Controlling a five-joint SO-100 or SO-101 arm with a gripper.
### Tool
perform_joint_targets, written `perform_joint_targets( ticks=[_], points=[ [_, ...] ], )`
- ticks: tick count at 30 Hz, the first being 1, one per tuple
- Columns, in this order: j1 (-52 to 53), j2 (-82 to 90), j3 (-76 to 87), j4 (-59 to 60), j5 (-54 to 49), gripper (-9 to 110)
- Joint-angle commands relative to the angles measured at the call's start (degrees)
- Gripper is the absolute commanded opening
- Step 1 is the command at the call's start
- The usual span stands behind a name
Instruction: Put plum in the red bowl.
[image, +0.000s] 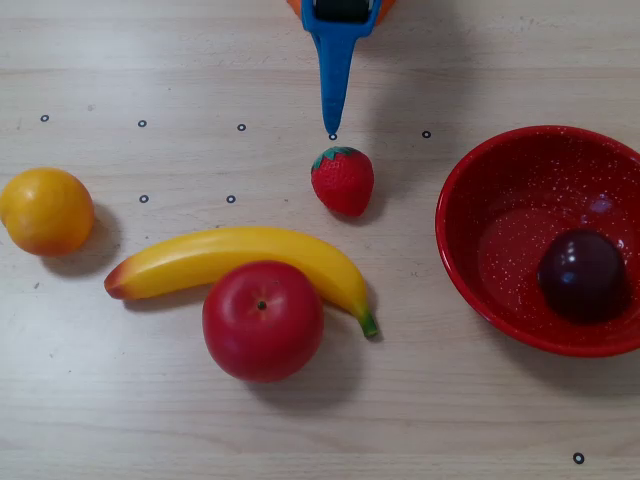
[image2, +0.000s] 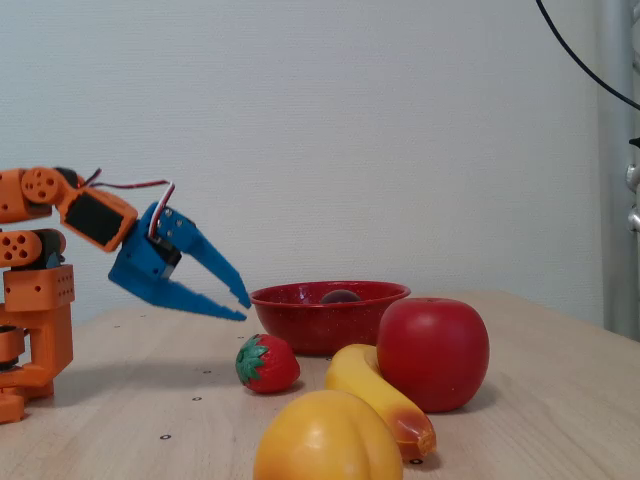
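The dark purple plum (image: 582, 276) lies inside the speckled red bowl (image: 470, 255) at the right of the overhead view; in the fixed view only its top (image2: 341, 296) shows above the bowl's rim (image2: 290, 296). My blue gripper (image2: 240, 307) hangs low above the table, left of the bowl and apart from it, its fingers slightly spread and holding nothing. From overhead the gripper (image: 333, 125) points down from the top edge, just above the strawberry.
A strawberry (image: 343, 180) sits under the gripper's tip. A banana (image: 240, 260), a red apple (image: 263, 320) and an orange (image: 45, 210) lie to the left of the bowl. The orange arm base (image2: 35, 330) stands at the left of the fixed view.
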Motion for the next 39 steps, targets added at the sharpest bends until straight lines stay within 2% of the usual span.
perform_joint_targets(
  ticks=[1, 7, 14, 19, 39],
  points=[
    [-0.9, 3.1, -0.7, -2.5, -2.0, 0],
    [-1.3, 3.7, 6.1, -8.1, -3.3, 0],
    [0.4, 3.8, 6.1, -1.1, -9.2, 0],
    [0.6, 3.8, 6.2, 8.1, -11.6, 0],
    [0.7, 3.8, 6.1, 8.9, -11.9, 0]
  ],
)
